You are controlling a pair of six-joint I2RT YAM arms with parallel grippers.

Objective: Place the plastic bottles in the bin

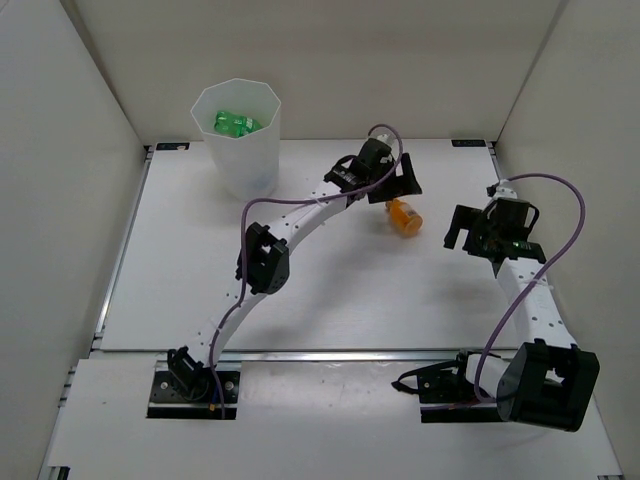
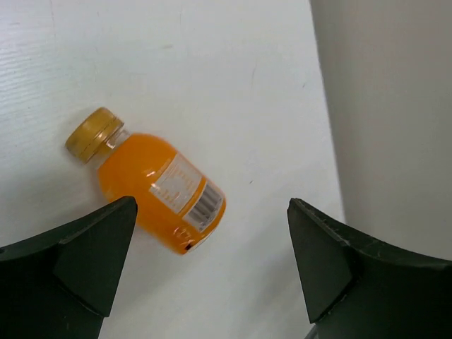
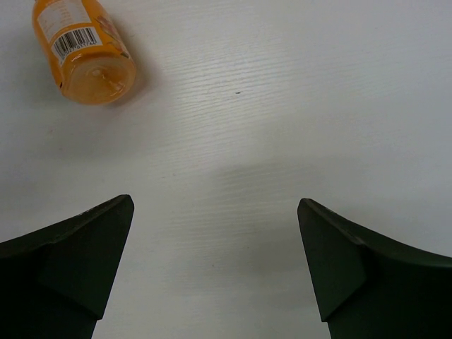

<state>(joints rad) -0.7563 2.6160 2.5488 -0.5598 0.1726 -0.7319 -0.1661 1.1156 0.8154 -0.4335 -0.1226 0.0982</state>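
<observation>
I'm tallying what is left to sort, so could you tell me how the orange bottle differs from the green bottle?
The orange bottle lies on its side on the table, while the green bottle is already inside the bin. The orange bottle shows whole, with its gold cap and barcode label; the green bottle is only partly seen over the rim, its pose unclear. Both are small bottles, and neither is held.

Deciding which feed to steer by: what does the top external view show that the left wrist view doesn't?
Only top external: the bin with a green bottle inside, and the right gripper. Only left wrist: the gold cap and barcode of the orange bottle. Both: that bottle lying on the table, left gripper open near it.
</observation>
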